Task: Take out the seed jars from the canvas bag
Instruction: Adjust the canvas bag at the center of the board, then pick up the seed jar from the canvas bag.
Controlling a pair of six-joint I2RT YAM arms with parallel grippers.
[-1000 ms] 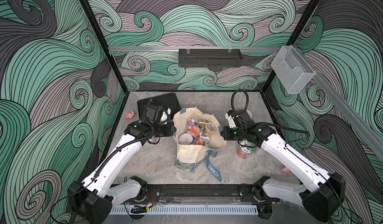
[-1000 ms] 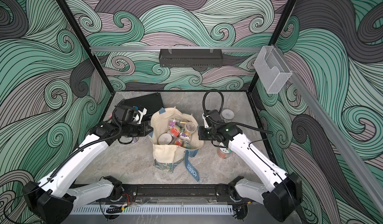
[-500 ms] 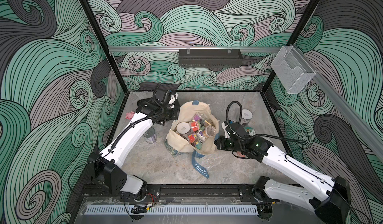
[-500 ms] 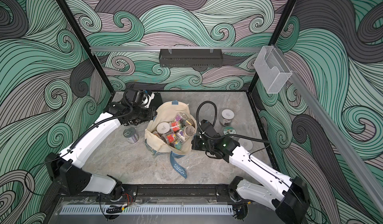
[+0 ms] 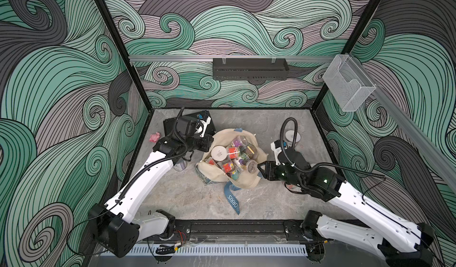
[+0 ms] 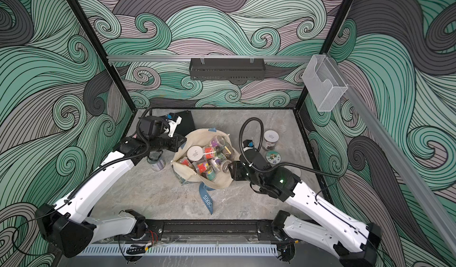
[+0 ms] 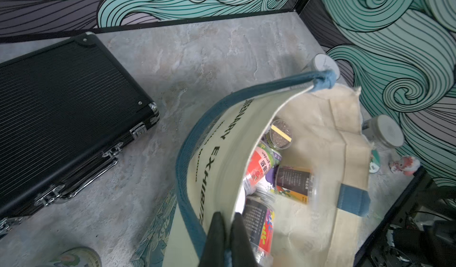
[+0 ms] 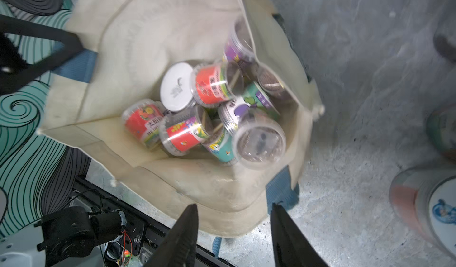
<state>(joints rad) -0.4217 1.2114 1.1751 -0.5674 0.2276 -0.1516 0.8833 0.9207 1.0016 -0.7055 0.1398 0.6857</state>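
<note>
Four jars (image 6: pixel 271 138) at least stand outside the bag (image 6: pixel 222 181): one just left of it beside the left arm, the others to its right, near the right arm. Roughly nine or ten more lie heaped inside, so by my reckoning less than a third of the job is done and the bulk is left. The bag slumps mid-table, its mouth gaping upward and its leafy bottom band toward the near left, so its length seems to run from near left to far right; one blue strap (image 5: pixel 233 200) trails toward the near edge. Inside, most jars lie on their sides with their axes pointing every which way, while a white-lidded jar (image 8: pixel 176 86) sits lid up. The left gripper (image 7: pixel 227 228) is pressed together on the bag's far-left rim, holding the mouth open. The right gripper (image 8: pixel 233 205) hovers over the bag's right edge with its jaws spread, holding nothing.
</note>
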